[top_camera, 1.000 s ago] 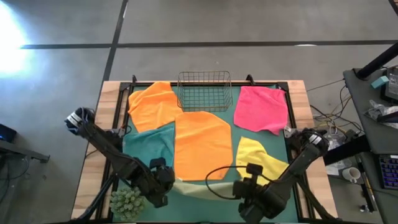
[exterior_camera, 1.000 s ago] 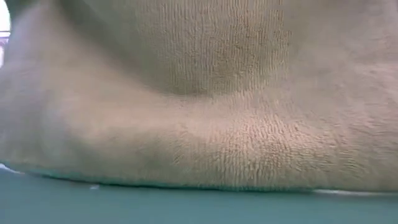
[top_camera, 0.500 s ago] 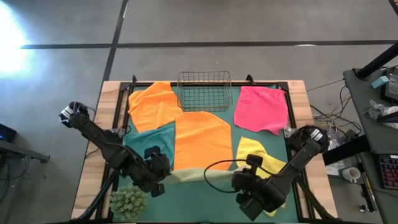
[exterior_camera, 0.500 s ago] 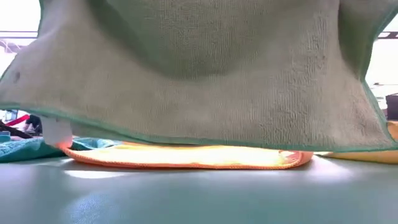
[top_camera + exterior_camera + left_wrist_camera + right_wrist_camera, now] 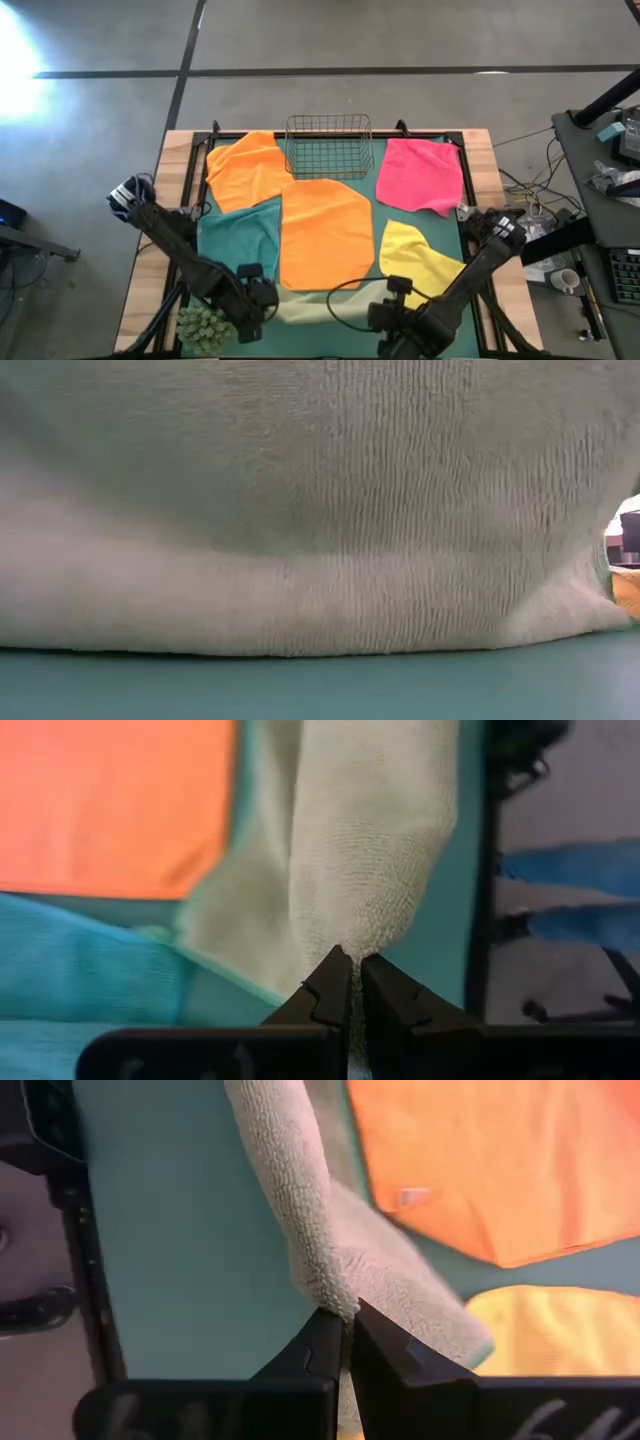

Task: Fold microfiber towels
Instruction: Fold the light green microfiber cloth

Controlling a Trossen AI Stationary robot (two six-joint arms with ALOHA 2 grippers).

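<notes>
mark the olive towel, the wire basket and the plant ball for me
olive towel point(image 5: 375, 840): left wrist view, on the bunched cloth above the fingers.
wire basket point(image 5: 330, 146): high view, on its mesh floor.
plant ball point(image 5: 203, 325): high view, on the middle of the spiky ball.

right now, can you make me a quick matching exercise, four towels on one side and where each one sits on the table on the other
Towels:
1. pink towel
2. yellow towel
3. teal towel
4. pale olive-green towel

Places:
A. pinched at each end by the left gripper and right gripper
B. right of the wire basket
C. under the big orange towel's left edge
D. beside the right arm

Pairs: 1-B, 2-D, 3-C, 4-A
</notes>
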